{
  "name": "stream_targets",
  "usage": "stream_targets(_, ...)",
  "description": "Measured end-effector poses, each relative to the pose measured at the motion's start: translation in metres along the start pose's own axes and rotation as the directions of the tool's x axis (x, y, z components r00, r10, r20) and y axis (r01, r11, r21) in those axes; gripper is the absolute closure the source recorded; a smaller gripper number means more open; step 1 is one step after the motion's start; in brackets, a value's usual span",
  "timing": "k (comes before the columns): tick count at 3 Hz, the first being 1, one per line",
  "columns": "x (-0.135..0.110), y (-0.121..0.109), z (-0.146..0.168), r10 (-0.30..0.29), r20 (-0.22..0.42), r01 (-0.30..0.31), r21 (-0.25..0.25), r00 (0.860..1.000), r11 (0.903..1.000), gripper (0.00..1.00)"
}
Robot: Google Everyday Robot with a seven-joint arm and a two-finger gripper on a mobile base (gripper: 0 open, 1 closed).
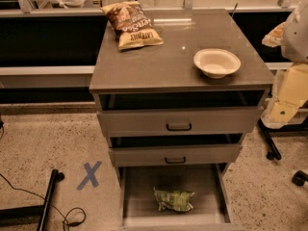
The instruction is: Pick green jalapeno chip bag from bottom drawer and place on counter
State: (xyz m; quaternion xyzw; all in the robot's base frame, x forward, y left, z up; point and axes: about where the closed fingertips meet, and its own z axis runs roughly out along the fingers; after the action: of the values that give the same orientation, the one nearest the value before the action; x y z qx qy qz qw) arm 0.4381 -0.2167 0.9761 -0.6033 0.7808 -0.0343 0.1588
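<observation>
The gripper (285, 105) is seen at the right edge, just beside the counter (159, 61) and higher than its top; whether it is open or closed cannot be told. The green jalapeno chip bag (174, 199) is found well below it, lying in the pulled-out bottom drawer (139, 186), while a brown chip bag (131, 25) and a white bowl (217, 62) are set on the counter.

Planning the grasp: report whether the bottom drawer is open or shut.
Open: bottom drawer pulled out, green jalapeno chip bag lying inside. Gripper hangs right of the counter.
</observation>
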Motion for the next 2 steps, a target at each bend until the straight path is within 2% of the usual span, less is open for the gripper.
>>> stream_targets(1,0.0,0.0,0.0,0.0,0.0,0.0,0.0,1.0,1.0,0.0)
stream_targets(2,-0.004,0.002,0.037,-0.017,0.068,0.02,-0.041,0.998,0.999,0.0)
